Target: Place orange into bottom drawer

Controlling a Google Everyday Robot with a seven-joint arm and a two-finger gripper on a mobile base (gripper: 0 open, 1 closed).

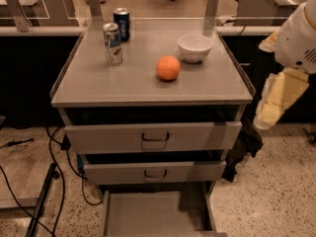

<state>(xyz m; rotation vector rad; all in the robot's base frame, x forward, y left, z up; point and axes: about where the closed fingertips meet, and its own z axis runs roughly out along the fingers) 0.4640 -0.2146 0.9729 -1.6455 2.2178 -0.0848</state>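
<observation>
Orange point(168, 67): probably light, firm, smooth, apt to roll; grip across widest middle. Gripper point(269, 112): well right of orange, aperture not discernible.

blue can point(121, 23): "pepsi", likely | silver can point(112, 43): unreadable | end effector point(269, 113): right of cabinet point(148, 90)

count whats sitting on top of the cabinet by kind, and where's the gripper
cans: 2 (blue Pepsi can, silver can)
orange: 1
white bowl: 1
total: 4
gripper: hangs off the right side of the cabinet, touching none of them
</observation>
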